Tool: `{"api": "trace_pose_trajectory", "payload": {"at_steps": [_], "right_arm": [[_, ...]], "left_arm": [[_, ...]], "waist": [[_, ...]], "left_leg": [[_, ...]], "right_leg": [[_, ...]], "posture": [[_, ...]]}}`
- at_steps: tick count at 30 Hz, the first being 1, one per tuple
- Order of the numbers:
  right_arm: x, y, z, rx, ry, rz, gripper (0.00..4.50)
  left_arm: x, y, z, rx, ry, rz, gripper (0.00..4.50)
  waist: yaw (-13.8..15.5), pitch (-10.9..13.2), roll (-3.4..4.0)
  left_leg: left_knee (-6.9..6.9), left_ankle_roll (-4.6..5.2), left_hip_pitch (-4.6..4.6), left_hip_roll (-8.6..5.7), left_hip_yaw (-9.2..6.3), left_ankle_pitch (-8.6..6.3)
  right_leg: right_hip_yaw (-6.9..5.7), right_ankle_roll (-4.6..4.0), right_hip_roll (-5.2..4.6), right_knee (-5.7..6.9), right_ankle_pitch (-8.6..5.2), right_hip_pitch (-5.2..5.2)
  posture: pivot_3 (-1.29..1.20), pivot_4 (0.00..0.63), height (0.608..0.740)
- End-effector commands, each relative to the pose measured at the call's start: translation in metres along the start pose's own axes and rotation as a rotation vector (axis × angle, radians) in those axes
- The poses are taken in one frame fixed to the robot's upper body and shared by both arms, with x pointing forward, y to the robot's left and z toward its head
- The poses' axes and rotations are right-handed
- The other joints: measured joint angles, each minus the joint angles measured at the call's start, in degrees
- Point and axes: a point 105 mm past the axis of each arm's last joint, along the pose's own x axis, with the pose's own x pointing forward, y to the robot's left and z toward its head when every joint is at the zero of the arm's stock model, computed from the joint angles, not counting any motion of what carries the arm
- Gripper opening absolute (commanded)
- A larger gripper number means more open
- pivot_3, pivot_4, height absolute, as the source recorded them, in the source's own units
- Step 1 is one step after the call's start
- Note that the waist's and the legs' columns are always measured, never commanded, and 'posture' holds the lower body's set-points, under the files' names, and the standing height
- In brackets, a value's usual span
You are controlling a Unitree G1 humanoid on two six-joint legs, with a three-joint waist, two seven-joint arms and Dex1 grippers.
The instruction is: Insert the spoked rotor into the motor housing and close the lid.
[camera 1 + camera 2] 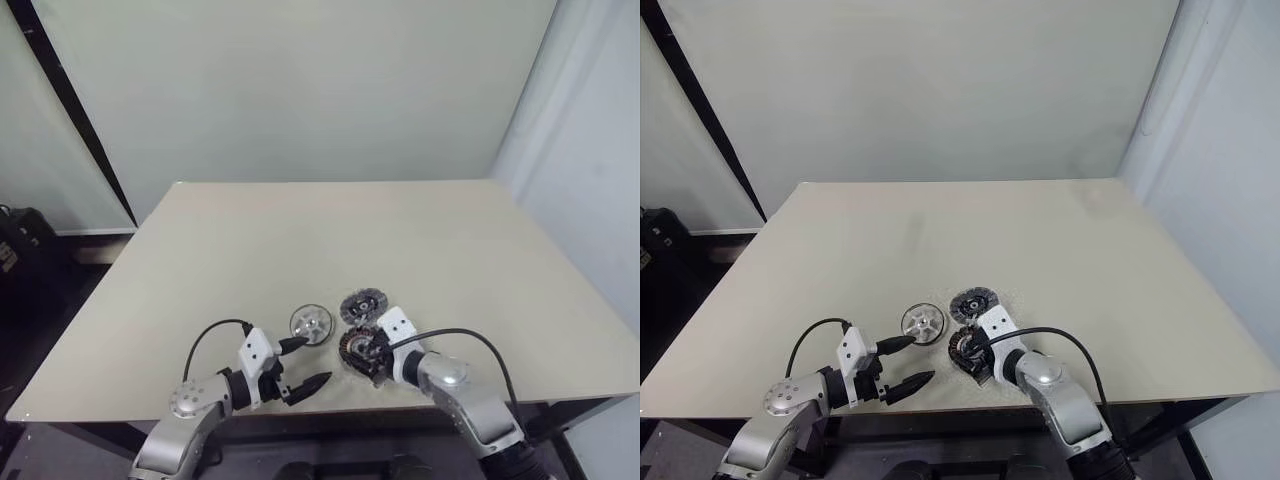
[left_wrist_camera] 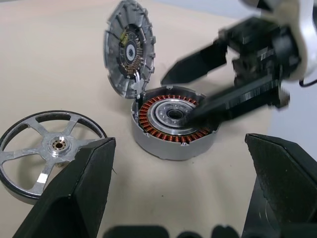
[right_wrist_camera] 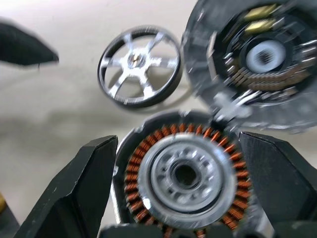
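The spoked rotor [image 1: 311,323], a shiny silver wheel, lies flat on the table near the front edge. To its right stands the motor housing [image 1: 362,348] with its copper windings [image 3: 185,176] exposed. Its hinged lid [image 1: 364,305] is tipped up behind it, showing its inner face [image 2: 130,49]. My right gripper [image 1: 374,358] hovers open just over the housing, one finger [image 3: 84,188] on each side of it. My left gripper [image 1: 306,364] is open and holds nothing, just in front of the rotor [image 2: 49,148] and pointing towards the housing [image 2: 173,124].
All the parts lie close to the front edge of the beige table [image 1: 300,240]. A dark bag [image 1: 20,245] lies on the floor at the far left. A pale wall stands behind the table.
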Motion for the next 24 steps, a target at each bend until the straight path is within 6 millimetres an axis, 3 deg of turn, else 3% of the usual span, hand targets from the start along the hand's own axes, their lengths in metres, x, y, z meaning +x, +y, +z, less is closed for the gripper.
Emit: {"api": "trace_pose_trajectory", "payload": {"at_steps": [1, 12, 16, 22, 24], "right_arm": [[-0.006, -0.004, 0.014, -0.005, -0.052, -0.025, 3.71], [0.012, -0.009, -0.015, -0.021, 0.048, -0.057, 0.01], [0.014, -0.008, -0.023, -0.025, 0.068, -0.052, 0.01], [0.004, -0.011, -0.001, -0.017, -0.016, -0.057, 0.01], [-0.003, -0.010, 0.006, -0.032, -0.027, -0.037, 0.39]], "left_arm": [[0.001, -0.001, 0.011, 0.039, -0.032, -0.005, 4.50], [0.000, 0.002, 0.014, 0.030, -0.041, 0.017, 4.50], [-0.002, 0.005, 0.012, -0.008, -0.028, 0.058, 4.50], [-0.011, 0.010, 0.005, -0.116, 0.011, 0.130, 4.50], [-0.016, 0.013, 0.002, -0.152, 0.015, 0.167, 4.50]], "waist": [[0.00, 0.00, 0.00], [-0.02, 0.00, 0.00], [-0.02, -0.01, -0.01], [0.00, -0.01, -0.01], [-0.01, 0.00, 0.00]], "left_leg": [[-0.03, 0.00, 0.00, 0.00, 0.01, 0.00], [-0.04, 0.01, 0.00, 0.00, 0.05, 0.01], [-0.05, 0.01, 0.03, 0.01, 0.03, 0.00], [-0.04, 0.01, 0.02, 0.01, -0.01, 0.00], [-0.05, 0.00, 0.02, 0.01, -0.02, 0.00]], "right_leg": [[-0.01, 0.00, 0.00, 0.00, 0.00, -0.01], [0.00, 0.00, 0.01, 0.00, 0.00, -0.01], [0.00, 0.00, 0.01, 0.00, 0.00, 0.01], [0.00, 0.00, 0.01, 0.00, 0.00, 0.01], [0.01, 0.00, 0.01, 0.00, 0.00, -0.01]], "posture": [[0.00, 0.000, 0.740], [0.00, 0.000, 0.740], [0.00, 0.000, 0.740], [0.00, 0.000, 0.740], [0.00, 0.000, 0.740]]}}
